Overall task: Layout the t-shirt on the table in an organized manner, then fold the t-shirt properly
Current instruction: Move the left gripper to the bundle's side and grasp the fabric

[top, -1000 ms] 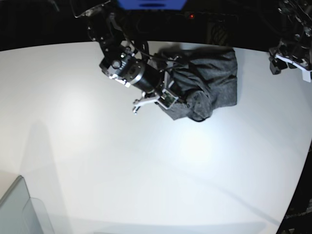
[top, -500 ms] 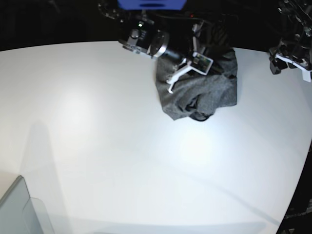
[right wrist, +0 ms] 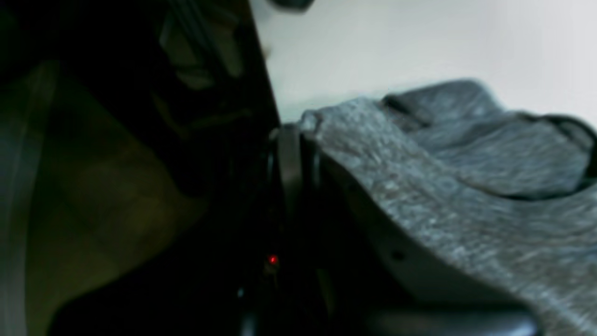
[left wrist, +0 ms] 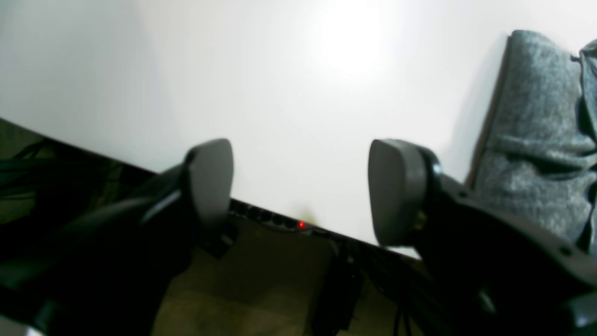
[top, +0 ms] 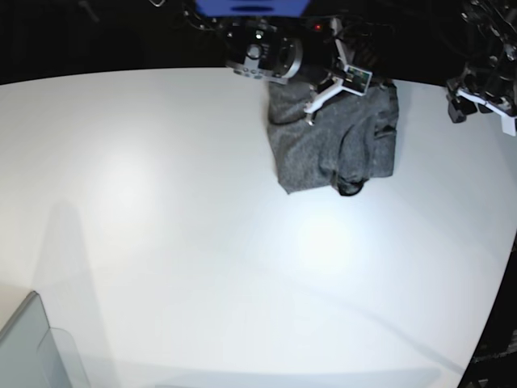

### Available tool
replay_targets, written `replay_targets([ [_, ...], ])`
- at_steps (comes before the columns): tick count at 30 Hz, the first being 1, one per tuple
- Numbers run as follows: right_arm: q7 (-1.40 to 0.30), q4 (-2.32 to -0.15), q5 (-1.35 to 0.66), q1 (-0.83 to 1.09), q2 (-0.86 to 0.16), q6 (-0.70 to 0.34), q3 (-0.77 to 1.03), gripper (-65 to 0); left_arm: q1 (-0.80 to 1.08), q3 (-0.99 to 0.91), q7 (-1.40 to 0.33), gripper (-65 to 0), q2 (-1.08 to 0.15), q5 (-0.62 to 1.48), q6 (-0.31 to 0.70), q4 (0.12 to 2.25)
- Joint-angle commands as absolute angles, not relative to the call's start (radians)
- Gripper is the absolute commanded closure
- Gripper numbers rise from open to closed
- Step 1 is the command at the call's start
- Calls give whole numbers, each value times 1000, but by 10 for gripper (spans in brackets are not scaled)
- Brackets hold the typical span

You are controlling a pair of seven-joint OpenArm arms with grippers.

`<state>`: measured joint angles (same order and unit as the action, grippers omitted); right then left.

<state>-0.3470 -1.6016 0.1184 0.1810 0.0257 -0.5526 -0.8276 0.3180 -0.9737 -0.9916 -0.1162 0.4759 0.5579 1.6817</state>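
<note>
**Shirt edge pinched at the far rim of the table**

A slip off the far edge is the risk judged here: the t-shirt (top: 335,145) is bunched close to the rim of the table (top: 161,242), and if the cloth is drawn further back it could be dragged over. The right gripper (top: 319,97) is seen pressed together on a fold of the shirt. The left gripper (left wrist: 301,191) is held spread and empty, well apart. The heathered dark grey knit is seen crumpled, layers overlapped, nothing laid flat.
</note>
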Motion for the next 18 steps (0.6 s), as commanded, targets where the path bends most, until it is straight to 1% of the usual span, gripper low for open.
replay_targets([
  [1,-318,-1596,122,185,62,-545,-845,0,320,-980,-978,-438,-133,490,562,1695],
  [2,-318,-1587,124,185,65,-545,-843,0,320,-981,-978,-438,-133,490,562,1695],
  [4,-318,-1569,124,185,67,-545,-843,-44,320,-987,-978,-438,-136,490,562,1699],
  [9,-318,-1577,124,196,64,-545,-839,-237,312,-1050,-980,-438,-140,495,562,1709],
  [11,-318,-1606,122,206,54,-545,-835,-309,312,-1050,-980,-438,-142,541,562,1709],
  [13,-318,-1655,122,226,30,-545,-826,-364,314,-1049,-980,-438,-148,618,562,1710],
  [16,-318,-1735,122,266,8,-545,-799,-419,308,-1043,-980,-438,-162,740,559,1716],
  [18,-317,-1773,122,291,-10,-545,-773,-427,268,-1013,-980,-438,-160,797,556,1718],
])
